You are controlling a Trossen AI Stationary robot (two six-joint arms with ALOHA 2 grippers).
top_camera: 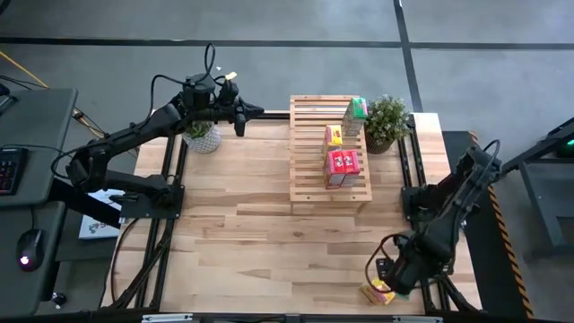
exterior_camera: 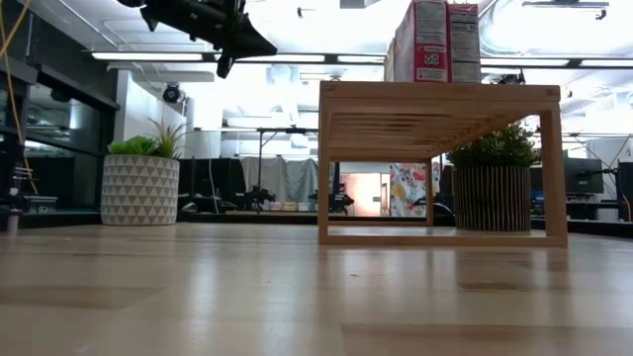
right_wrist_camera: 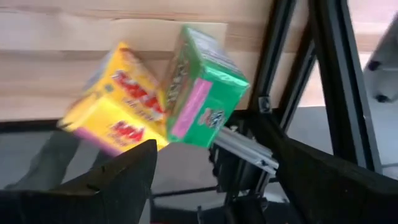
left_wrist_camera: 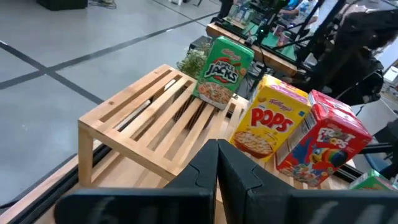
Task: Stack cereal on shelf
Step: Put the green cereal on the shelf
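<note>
Cereal boxes stand on the wooden shelf point(top_camera: 329, 150) at twelve o'clock on the table: a green box point(top_camera: 355, 117) farthest back, a yellow box point(top_camera: 333, 136), then red boxes point(top_camera: 343, 167). Left gripper point(top_camera: 254, 113) hovers at the shelf's nine o'clock side, fingers pressed together, empty. Right gripper point(top_camera: 384, 280) sits at the table's five o'clock corner, fingers spread, over a yellow carton point(right_wrist_camera: 115, 107) and a green carton point(right_wrist_camera: 200, 85) touching each other.

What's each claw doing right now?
Left claw: shut, empty, raised beside the shelf.
Right claw: open, by the yellow box and green box.
</note>
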